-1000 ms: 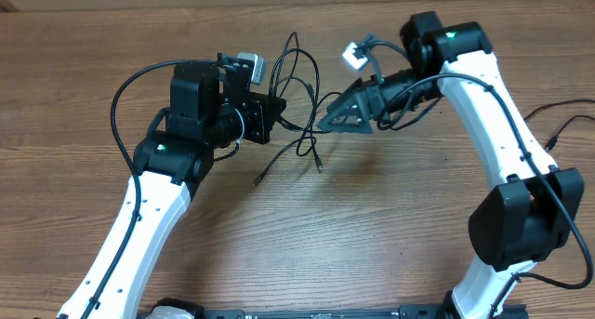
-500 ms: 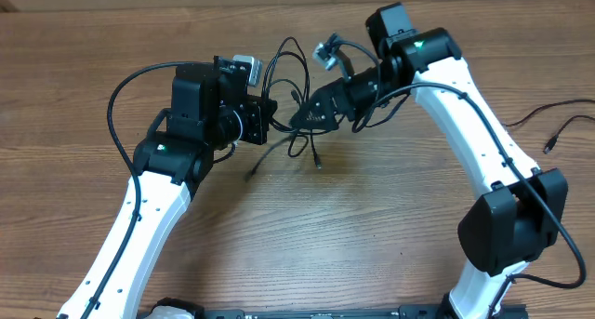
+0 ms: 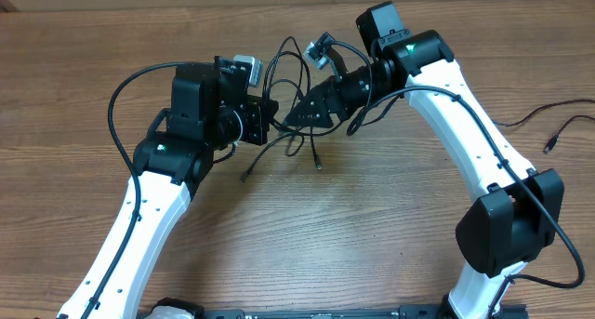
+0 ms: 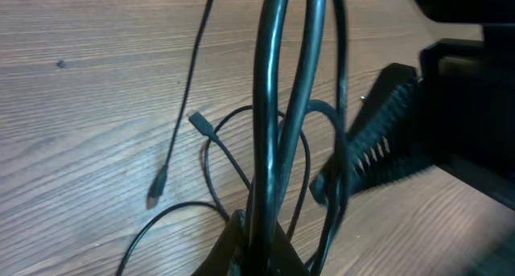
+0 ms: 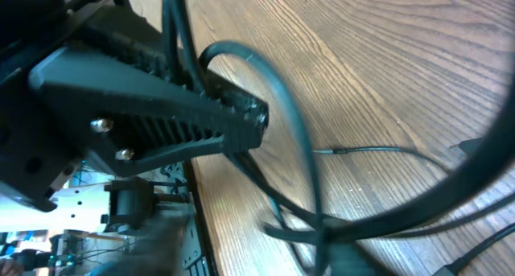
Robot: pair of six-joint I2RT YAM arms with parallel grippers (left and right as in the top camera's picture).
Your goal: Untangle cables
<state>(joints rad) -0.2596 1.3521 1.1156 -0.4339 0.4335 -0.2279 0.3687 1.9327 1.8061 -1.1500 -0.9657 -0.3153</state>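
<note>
Pinching cables (left gripper)

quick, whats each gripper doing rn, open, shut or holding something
left gripper: closed, holding the cables
right gripper: in among the cables, half open, but whether it is closing cannot be told

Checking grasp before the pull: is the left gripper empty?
No, the left wrist view shows the left gripper shut on the cables, which rise from between its tips.
</note>
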